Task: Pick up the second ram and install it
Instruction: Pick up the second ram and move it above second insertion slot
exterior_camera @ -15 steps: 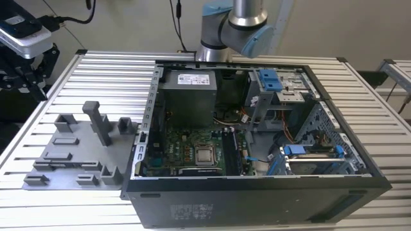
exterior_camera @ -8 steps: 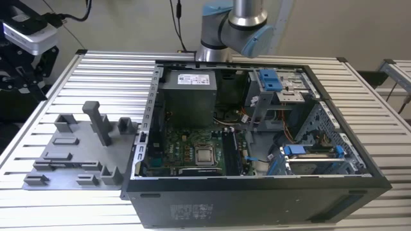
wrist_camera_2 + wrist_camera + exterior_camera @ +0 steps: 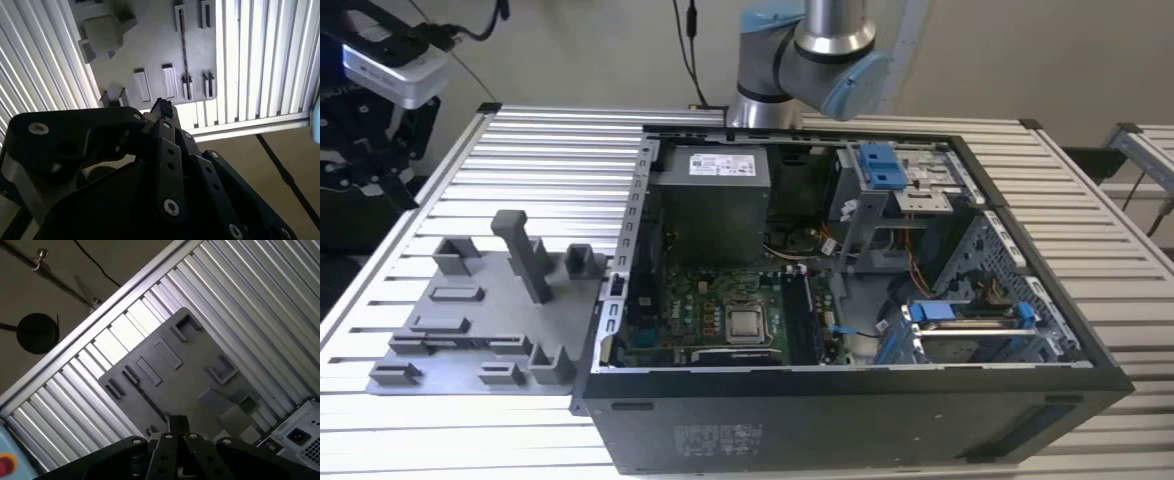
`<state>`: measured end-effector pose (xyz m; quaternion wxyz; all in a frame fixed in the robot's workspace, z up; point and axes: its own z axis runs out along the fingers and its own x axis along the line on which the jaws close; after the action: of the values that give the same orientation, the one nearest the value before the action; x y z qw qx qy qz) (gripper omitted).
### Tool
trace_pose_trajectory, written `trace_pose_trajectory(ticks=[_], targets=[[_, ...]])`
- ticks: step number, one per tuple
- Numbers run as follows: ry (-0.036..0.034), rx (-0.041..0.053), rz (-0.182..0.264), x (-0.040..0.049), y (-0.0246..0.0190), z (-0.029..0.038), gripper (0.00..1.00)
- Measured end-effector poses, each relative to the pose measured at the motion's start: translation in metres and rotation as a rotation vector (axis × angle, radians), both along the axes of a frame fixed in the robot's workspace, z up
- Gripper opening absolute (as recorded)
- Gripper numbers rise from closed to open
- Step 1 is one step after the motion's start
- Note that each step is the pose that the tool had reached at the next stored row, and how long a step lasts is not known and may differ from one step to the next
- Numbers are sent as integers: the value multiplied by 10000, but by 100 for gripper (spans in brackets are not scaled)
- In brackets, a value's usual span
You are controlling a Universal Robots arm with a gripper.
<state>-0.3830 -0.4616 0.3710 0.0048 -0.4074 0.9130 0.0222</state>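
- One arm (image 3: 814, 50) stood behind the computer case (image 3: 854, 420), its blue-capped joint low and a silver tube rising from it.
- One gripper (image 3: 162, 106) hung over the grey tray (image 3: 150, 45), pointing down at it and well clear of it. In both wrist views the black fingers (image 3: 176, 425) met in a single tip, pressed together.
- One tray sat at the exterior view's left on the slatted table (image 3: 520, 150), with one tall post (image 3: 520, 250) (lower blocks stood around it).
- One open case lay just beside the tray. It held one green board (image 3: 694, 300), one square silver processor (image 3: 747, 323) and one grey power supply (image 3: 710, 195).
- Two blue plastic pieces showed further right, one higher (image 3: 886, 165) and one lower (image 3: 937, 312).
- Where the ram lay could not be told (the narrow slots beside the processor were too small to read).
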Motion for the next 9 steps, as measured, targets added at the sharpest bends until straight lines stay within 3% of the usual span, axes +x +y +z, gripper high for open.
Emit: trace_pose_trajectory(ticks=[5,9], targets=[[-226,2,659,1,0,-22,11],[-229,10,1385,-1,1,-33,11]])
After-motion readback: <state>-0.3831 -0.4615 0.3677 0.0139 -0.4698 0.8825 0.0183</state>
